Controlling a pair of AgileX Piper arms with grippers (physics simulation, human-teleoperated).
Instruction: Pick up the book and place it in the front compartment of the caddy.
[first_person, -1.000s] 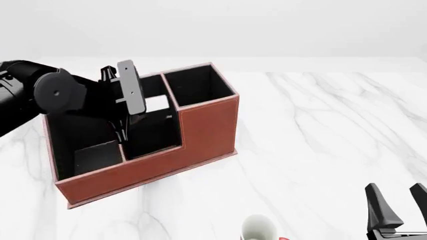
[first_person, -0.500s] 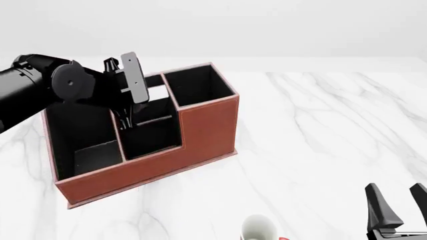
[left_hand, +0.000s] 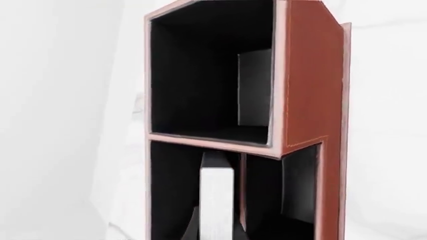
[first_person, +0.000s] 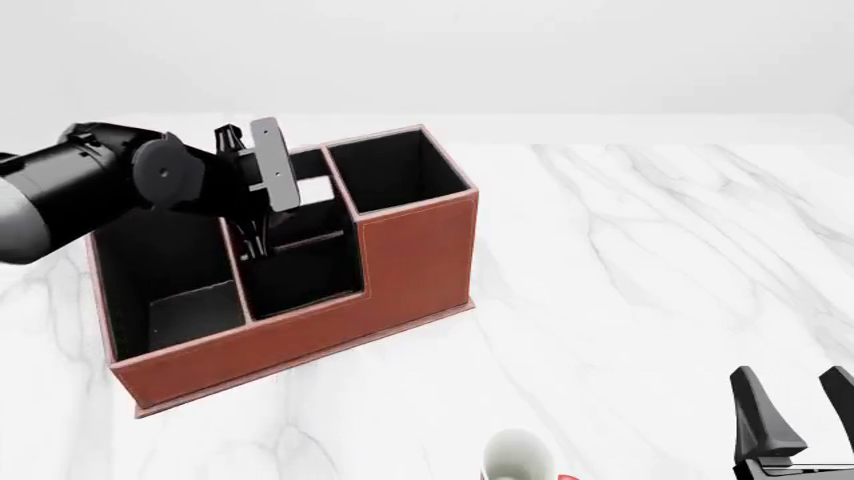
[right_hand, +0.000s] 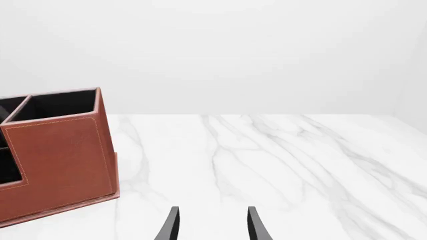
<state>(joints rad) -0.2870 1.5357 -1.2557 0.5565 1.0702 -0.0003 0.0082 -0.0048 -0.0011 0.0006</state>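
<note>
Hanging over the middle of the caddy (first_person: 400, 260), the left pincer (first_person: 254, 240) is seen with its fingers dipped below the rim, close against the wall that borders the large wide end cell. In the left wrist view the book (left_hand: 217, 200) is shown edge-on, white strip upward, pinched between the two dark fingers (left_hand: 190, 227), so the left pincer is taken as clenched on the book. The book is held inside the caddy's walls, beside a narrow divider; it is inside the cell behind the front compartment. Little side room is left there, with lined walls close on both flanks of the book. The tall square end cell is seen at the caddy's right end, and its outer edge faces a wide stretch of marble worktop (first_person: 641, 260). The right pincer (first_person: 801, 420) is parked at the near right corner, well apart from the caddy, its fingers spread and nothing between them. A white mug (first_person: 518, 455) with a red spot is cut off by the near edge, between caddy and right pincer. Counted: one caddy with four cells, one book, one mug, two pincers.
</note>
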